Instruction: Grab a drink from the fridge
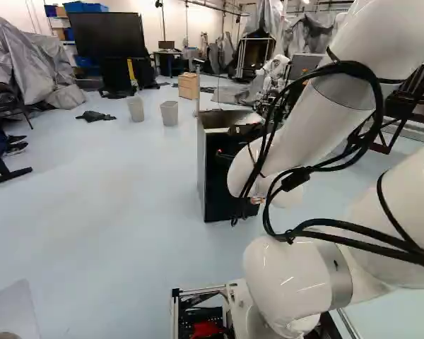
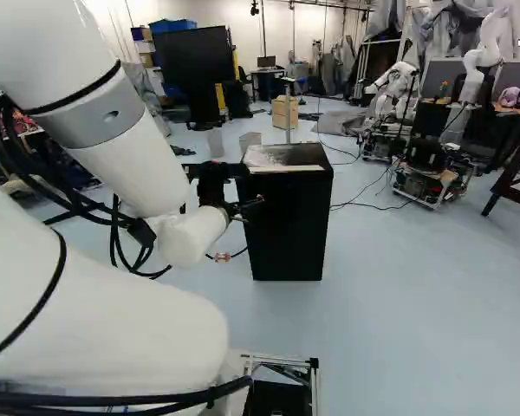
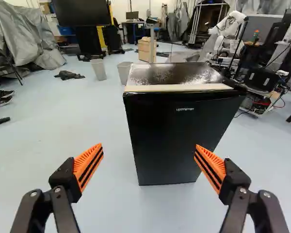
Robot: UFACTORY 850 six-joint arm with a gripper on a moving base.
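arm comes in at the left of the right base view, bent so that its far end lies low, likely to bring the gripper to the door's height. bins stand beyond on the floor, out of the way of a reach. next along is the gripper, its orange pads wide apart with nothing between them, presumably set so to take the door's edge. ahead of it stands the fridge, its door facing the wrist camera and looking shut, so the drink is out of sight, most likely inside. how near the pads come to the door is hard to judge exactly, but they are well short of it. farther right, another robot stands well apart, with no part in this.
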